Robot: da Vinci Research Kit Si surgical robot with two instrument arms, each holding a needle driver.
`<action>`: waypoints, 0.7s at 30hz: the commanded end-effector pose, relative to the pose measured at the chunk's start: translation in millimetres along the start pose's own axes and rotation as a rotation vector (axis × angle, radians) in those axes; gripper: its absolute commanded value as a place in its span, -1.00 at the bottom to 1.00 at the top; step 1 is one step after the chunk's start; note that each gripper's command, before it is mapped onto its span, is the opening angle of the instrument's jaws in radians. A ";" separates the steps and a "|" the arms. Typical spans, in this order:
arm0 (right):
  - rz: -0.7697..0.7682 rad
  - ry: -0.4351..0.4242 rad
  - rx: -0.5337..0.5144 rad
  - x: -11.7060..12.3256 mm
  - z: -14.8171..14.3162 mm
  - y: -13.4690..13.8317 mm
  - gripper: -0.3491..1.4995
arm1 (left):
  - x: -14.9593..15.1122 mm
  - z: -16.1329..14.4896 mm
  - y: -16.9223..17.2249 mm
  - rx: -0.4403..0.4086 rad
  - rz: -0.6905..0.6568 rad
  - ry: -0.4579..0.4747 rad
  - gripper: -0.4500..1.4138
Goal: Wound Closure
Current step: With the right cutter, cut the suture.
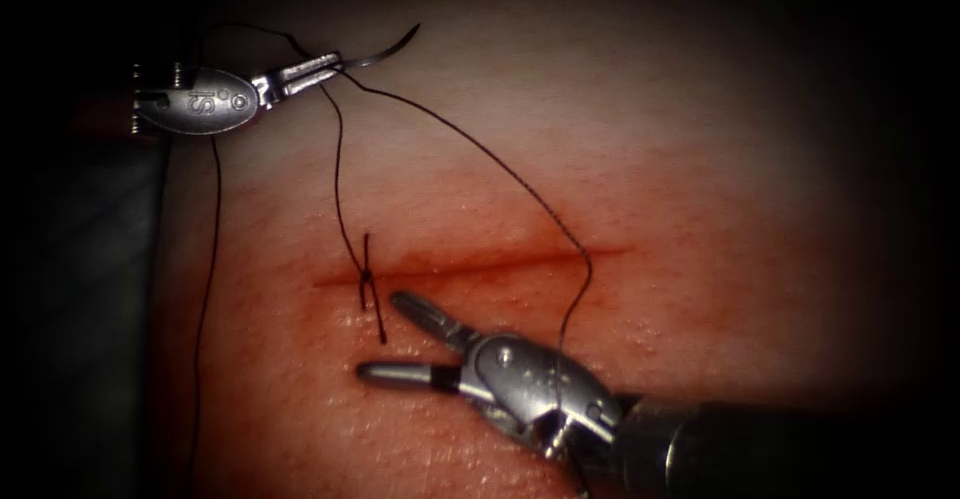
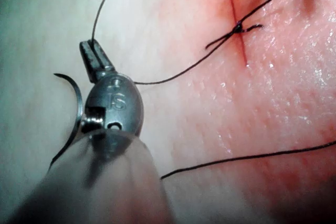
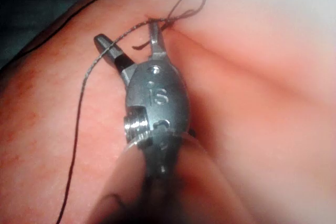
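Tissue [image 1: 700, 159]: a pale slab, reddened around the cut, under both tools.
Cut [image 1: 480, 262]: a thin red line running from nine o'clock to three o'clock across the middle of the endoscope view, with red fluid [image 1: 520, 259] along its edges.
Right tool [image 1: 400, 337]: comes in from five o'clock; its jaws are spread wide and hold nothing, one tip just below the cut beside the knot, the other lower over the tissue.
Left tool [image 1: 325, 67]: at eleven o'clock, well above the cut — its jaws are clenched on the thread.
Thread [image 1: 480, 149]: runs from the left tool's jaws in a long arc toward four o'clock, crosses the cut near its right end and drops past the right tool; another strand falls from the jaws to the knot, and a third hangs at nine o'clock.
Needle [image 1: 385, 51]: curved, out of the tissue, lying free, reaching toward one o'clock from beside the left tool's jaws.
Knot [image 1: 366, 277]: a tied stitch on the left part of the cut — short ends stick out above and below it.
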 end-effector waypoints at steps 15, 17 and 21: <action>-0.070 -0.115 -0.015 1.8 4.9 4.1 0.53 | 10.8 -3.3 1.0 -0.032 -0.032 0.031 -1.00; -0.071 -0.114 -0.014 2.1 5.5 4.1 0.54 | 11.6 -3.4 1.0 -0.033 -0.028 0.031 -1.00; -0.094 -0.139 0.006 2.3 7.1 3.6 0.40 | 12.8 -3.7 1.0 -0.039 -0.033 0.045 -1.00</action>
